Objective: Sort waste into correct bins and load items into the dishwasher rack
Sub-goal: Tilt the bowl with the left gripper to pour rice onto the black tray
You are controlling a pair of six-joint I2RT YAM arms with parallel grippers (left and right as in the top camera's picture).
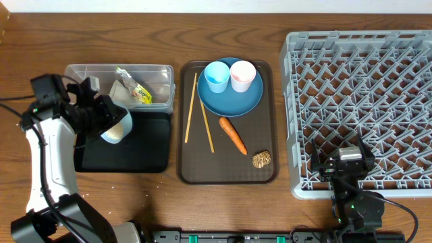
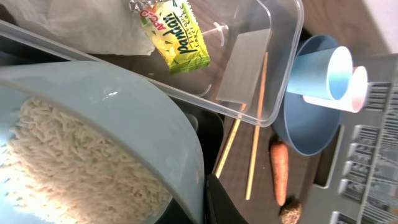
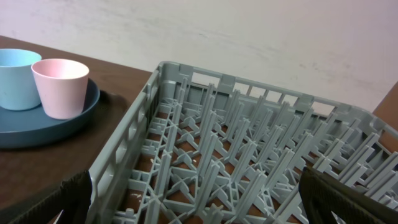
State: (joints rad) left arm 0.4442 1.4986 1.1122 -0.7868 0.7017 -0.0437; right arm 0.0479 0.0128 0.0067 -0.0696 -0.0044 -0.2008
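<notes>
Bowl (image 1: 116, 128) tilts over black tray (image 1: 147, 150) to shed rice (image 2: 74, 162), left gripper (image 1: 101, 116) clamped on its rim; right gripper (image 1: 342, 162) gapes wide, empty.

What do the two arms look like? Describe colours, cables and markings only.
The left arm has long white links joined by black joints and ends in a black left tool. Thin black cables run off it. The right arm is black with a small green light, a black cable looping beside it, and a grey-topped black right tool. No readable markings show.
</notes>
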